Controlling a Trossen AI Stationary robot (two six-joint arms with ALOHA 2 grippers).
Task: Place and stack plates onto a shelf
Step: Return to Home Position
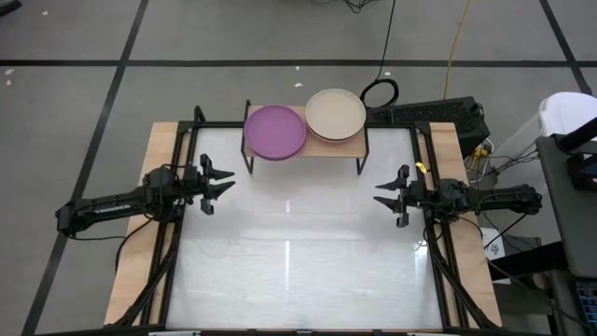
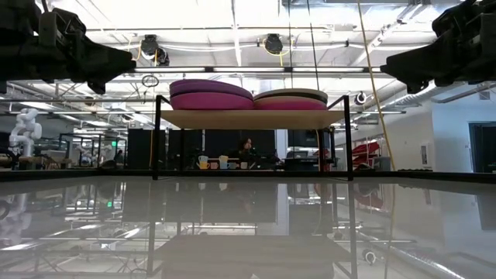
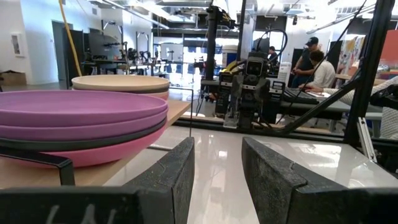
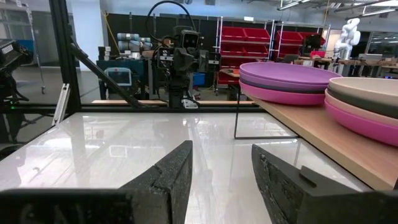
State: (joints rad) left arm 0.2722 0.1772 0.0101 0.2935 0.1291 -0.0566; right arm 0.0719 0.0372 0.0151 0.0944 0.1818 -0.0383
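Observation:
Two stacks of plates rest by their bases on the shelf [image 1: 347,147], a low wood-topped rack on black legs at the table's far edge. The left stack [image 1: 275,132] shows purple on top, with black and magenta pink beneath [image 3: 87,134]. The right stack [image 1: 336,114] has a beige plate on top, over dark and pink ones [image 4: 364,109]. My left gripper [image 1: 224,181] hovers open near the table's left side, level with the shelf's near edge. My right gripper [image 1: 384,194] hovers open near the right side. Both point toward the table's middle and hold nothing.
The white glossy table top [image 1: 298,261] lies bare between and in front of the arms. The shelf's black legs [image 2: 157,139] stand at the far side. A black metal frame [image 1: 187,140] borders the table. People sit at desks in the room beyond [image 3: 314,62].

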